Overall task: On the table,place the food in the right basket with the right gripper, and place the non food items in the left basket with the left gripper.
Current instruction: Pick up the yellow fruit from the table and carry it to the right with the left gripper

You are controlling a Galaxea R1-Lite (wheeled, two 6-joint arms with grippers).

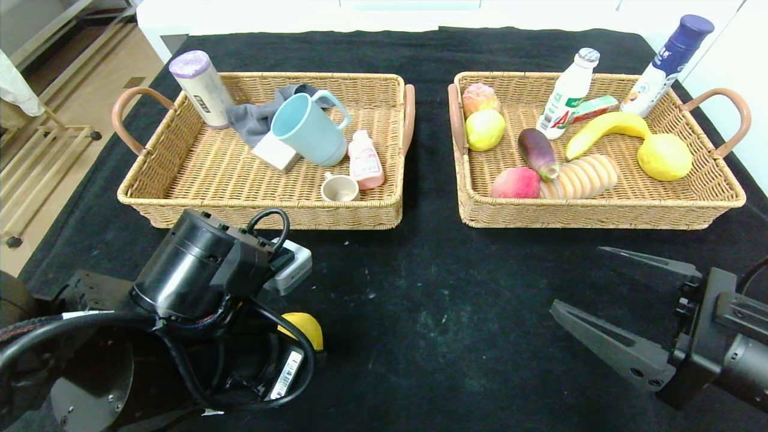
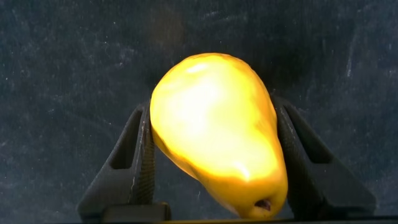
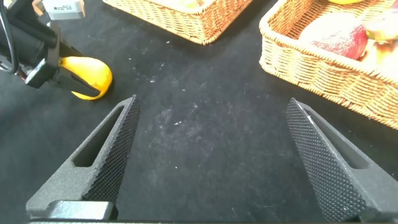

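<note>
The left claw (image 2: 214, 155) was clamped around the yellow fruit (image 2: 217, 127) on the desk (image 1: 420, 300), its long axis lying between the fingers, while the right claw (image 1: 606, 300), well apart, stood wide open.

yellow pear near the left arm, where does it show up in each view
Head view: the yellow pear peeks out low on the left, behind the left arm.
Left wrist view: it fills the middle, between the left end effector fingers.
Right wrist view: far off, beside the left end effector.
Shared landmark: the black tablecloth.
</note>
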